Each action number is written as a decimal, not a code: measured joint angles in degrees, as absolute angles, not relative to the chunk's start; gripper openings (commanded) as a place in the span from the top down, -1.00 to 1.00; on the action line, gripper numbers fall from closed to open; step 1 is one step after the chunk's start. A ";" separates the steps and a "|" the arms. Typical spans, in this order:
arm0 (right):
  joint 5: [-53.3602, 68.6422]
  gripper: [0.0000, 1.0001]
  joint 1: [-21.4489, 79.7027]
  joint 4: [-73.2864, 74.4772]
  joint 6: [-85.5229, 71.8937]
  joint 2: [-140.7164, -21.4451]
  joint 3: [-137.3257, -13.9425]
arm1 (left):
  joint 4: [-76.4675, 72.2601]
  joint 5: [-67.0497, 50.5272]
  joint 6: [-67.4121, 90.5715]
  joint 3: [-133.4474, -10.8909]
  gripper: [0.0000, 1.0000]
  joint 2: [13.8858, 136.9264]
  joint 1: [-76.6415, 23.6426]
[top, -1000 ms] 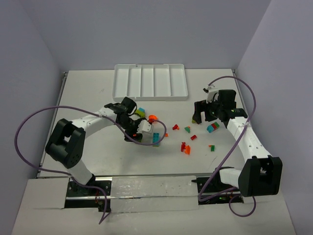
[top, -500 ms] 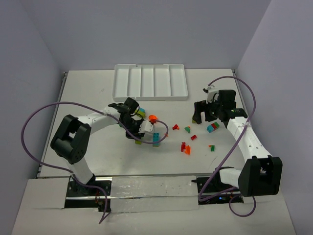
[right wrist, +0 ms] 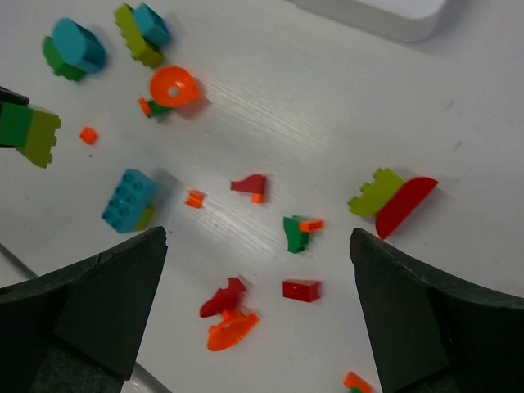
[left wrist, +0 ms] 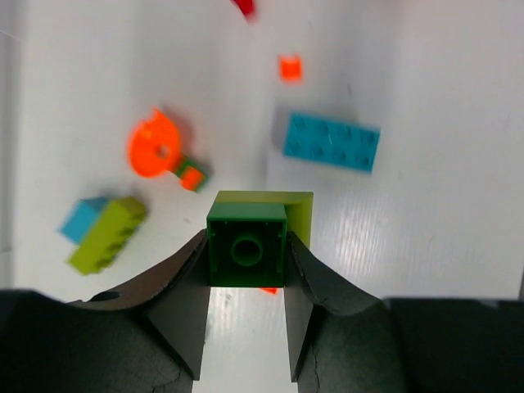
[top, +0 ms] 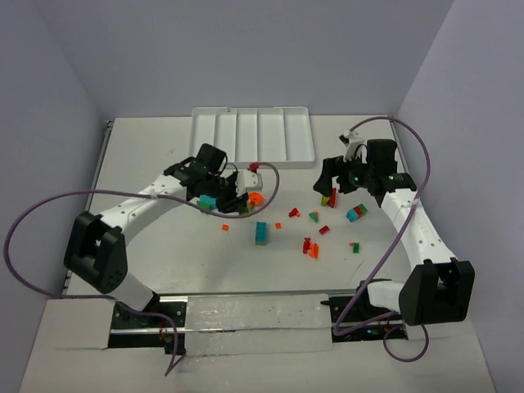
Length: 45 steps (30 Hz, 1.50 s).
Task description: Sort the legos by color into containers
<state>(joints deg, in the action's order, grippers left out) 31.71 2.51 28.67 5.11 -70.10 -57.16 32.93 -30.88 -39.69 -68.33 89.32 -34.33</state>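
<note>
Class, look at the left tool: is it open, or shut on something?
Shut on a dark green brick: in the wrist view the left tool pinches it on both sides.

White arms (top: 147,200), black joints (top: 97,250), purple cables (top: 7,243)

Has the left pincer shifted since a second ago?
Yes. In the top view the left pincer, shut on a dark green plastic brick, has moved away from the teal rectangular brick toward the white plastic tray.
</note>
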 measured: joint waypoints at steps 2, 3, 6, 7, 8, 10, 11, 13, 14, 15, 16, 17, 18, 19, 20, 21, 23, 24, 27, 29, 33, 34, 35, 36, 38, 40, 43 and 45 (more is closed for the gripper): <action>33.11 -1.00 3.79 27.73 3.43 -70.34 -58.95 | 30.14 -31.28 -29.63 -70.54 1.00 86.41 -34.22; 33.42 -1.00 4.81 27.43 2.83 -70.42 -59.76 | 28.78 -31.29 -25.19 -71.57 1.00 85.33 -34.13; 31.90 -1.00 10.85 26.70 2.55 -70.48 -62.66 | 26.37 -29.85 -9.55 -74.19 1.00 83.61 -33.78; 31.05 -1.00 13.22 26.39 2.91 -70.48 -63.49 | 26.29 -29.69 -3.72 -75.00 1.00 83.58 -33.52; 30.05 -1.00 15.64 25.96 3.52 -70.45 -64.11 | 26.34 -29.61 1.57 -75.58 1.00 83.75 -33.11; 28.08 -1.00 19.95 25.09 4.93 -70.30 -64.59 | 26.36 -30.78 9.26 -75.81 1.00 84.44 -31.73; 27.21 -0.99 21.92 24.88 5.72 -70.25 -64.64 | 26.30 -32.20 13.36 -75.73 1.00 84.90 -30.77; 26.04 -0.99 25.21 24.91 7.38 -70.25 -64.64 | 25.83 -36.02 20.47 -75.10 1.00 85.96 -28.53; 25.53 -0.98 26.43 24.94 8.16 -70.28 -64.64 | 25.17 -38.31 24.14 -74.43 1.00 86.56 -27.13; 25.18 -0.98 27.67 25.08 8.94 -70.29 -64.66 | 24.38 -40.43 27.36 -73.54 1.00 87.04 -25.91; 24.76 -0.98 28.84 25.24 9.65 -70.35 -64.74 | 23.75 -42.15 30.15 -72.62 1.00 87.36 -24.71; 24.50 -0.98 29.84 25.38 10.25 -70.53 -64.99 | 23.18 -43.69 32.69 -71.66 1.00 87.59 -23.60; 24.17 -0.98 30.73 25.55 10.70 -70.87 -65.44 | 22.76 -45.00 34.88 -70.91 1.00 87.70 -22.87; 23.83 -0.97 31.60 25.73 11.11 -71.24 -65.95 | 22.37 -46.25 36.98 -70.22 1.00 87.78 -22.24; 23.47 -0.96 32.35 25.90 11.40 -71.75 -66.58 | 21.83 -47.40 38.73 -69.74 1.00 87.79 -21.89; 23.21 -0.95 33.06 26.23 11.63 -72.41 -67.38 | 21.12 -48.49 40.20 -69.38 1.00 87.79 -21.77; 22.95 -0.93 34.19 26.85 11.98 -74.14 -69.56 | 19.25 -50.73 42.84 -68.76 1.00 87.78 -21.76; 22.96 -0.92 34.59 27.10 12.09 -75.14 -70.81 | 18.21 -51.75 43.96 -68.38 1.00 87.75 -21.76; 23.36 -0.90 35.59 27.58 12.31 -77.88 -73.86 | 15.21 -54.28 47.24 -66.79 1.00 87.44 -21.76; 23.96 -0.86 35.97 28.33 12.35 -79.42 -75.58 | 13.98 -55.24 48.79 -65.87 1.00 87.24 -21.74; 25.57 -0.69 36.82 29.10 12.47 -81.49 -77.45 | 11.20 -57.25 51.58 -64.61 1.00 86.96 -21.69; 25.99 -0.64 36.99 29.32 12.57 -81.85 -77.71 | 10.54 -57.68 52.22 -64.30 1.00 86.84 -21.69; 26.32 -0.58 37.16 29.54 12.65 -82.19 -77.92 | 9.90 -58.05 52.78 -64.03 1.00 86.75 -21.69; 26.55 -0.51 37.29 29.80 12.67 -82.55 -78.14 | 9.30 -58.40 53.29 -63.80 1.00 86.71 -21.69; 26.98 -0.38 37.46 30.29 12.65 -83.23 -78.54 | 8.17 -58.85 54.21 -63.38 1.00 86.70 -21.69; 27.48 -0.20 37.63 30.61 12.58 -83.73 -78.83 | 7.40 -58.92 55.04 -63.13 1.00 86.70 -21.64; 28.12 0.21 37.90 30.94 12.71 -83.90 -78.88 | 6.37 -58.87 55.82 -63.00 1.00 86.70 -21.58; 28.63 0.71 38.17 31.21 13.03 -83.92 -79.13 | 5.94 -58.65 56.73 -62.97 1.00 86.70 -21.54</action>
